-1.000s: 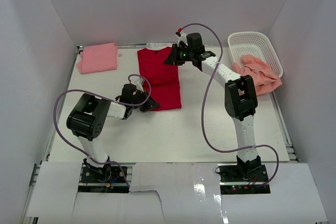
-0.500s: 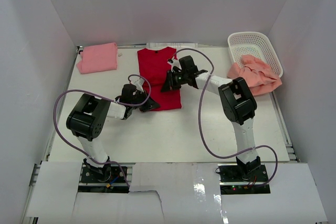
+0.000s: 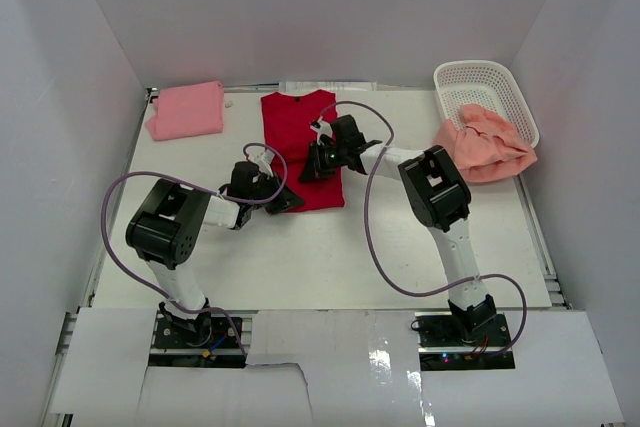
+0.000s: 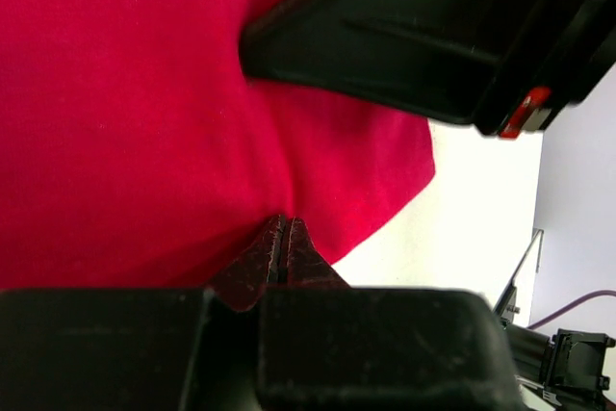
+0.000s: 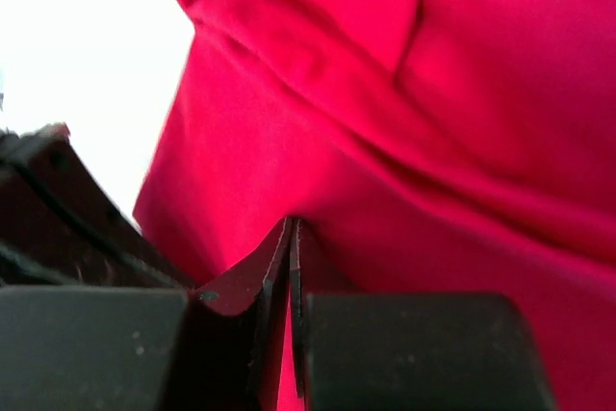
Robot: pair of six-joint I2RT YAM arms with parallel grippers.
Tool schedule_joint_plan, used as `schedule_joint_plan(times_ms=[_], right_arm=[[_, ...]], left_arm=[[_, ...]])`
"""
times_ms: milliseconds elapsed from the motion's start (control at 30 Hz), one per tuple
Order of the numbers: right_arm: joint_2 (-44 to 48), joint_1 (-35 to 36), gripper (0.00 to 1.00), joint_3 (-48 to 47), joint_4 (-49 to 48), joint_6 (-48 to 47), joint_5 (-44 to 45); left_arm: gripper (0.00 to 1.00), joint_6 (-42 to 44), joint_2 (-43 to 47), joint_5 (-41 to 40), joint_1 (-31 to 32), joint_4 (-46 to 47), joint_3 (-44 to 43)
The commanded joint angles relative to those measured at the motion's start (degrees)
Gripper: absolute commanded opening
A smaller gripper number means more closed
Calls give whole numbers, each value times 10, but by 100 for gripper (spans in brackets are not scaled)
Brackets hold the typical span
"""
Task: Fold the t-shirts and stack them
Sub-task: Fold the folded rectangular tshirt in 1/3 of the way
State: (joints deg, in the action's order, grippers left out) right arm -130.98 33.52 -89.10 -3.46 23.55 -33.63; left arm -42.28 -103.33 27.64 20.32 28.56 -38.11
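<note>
The bright red t-shirt (image 3: 298, 132) lies flat at the back middle of the table. My left gripper (image 3: 284, 198) is shut on its near hem; in the left wrist view the jaws (image 4: 283, 230) pinch puckered red cloth (image 4: 125, 113). My right gripper (image 3: 313, 160) is low over the shirt's middle, pressing empty on the red cloth (image 5: 452, 122), with the jaws (image 5: 293, 238) closed and red showing between them. The light pink t-shirt (image 3: 186, 110) lies folded at the back left. The salmon-peach t-shirt (image 3: 492, 144) is crumpled at the right, over the basket's near rim.
The white lattice basket (image 3: 487, 79) stands at the back right corner. White walls enclose the table on three sides. The right arm's cable (image 3: 372, 217) loops over the table's middle. The two grippers sit close together; the right one shows in the left wrist view (image 4: 423, 45).
My right gripper has moved from the shirt's far right shoulder toward the near left, coming down empty onto the shirt. My left gripper has stayed on the near hem.
</note>
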Motion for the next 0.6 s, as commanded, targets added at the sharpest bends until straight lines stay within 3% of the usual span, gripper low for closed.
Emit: schedule_joint_plan(times_ms=[0, 567], right_arm=[[-22, 5, 8, -48, -10, -14, 33], [-116, -6, 8, -237, 65, -40, 91]], left_arm=[[0, 13, 16, -7, 0, -46, 21], [0, 17, 51, 5, 0, -49, 53]])
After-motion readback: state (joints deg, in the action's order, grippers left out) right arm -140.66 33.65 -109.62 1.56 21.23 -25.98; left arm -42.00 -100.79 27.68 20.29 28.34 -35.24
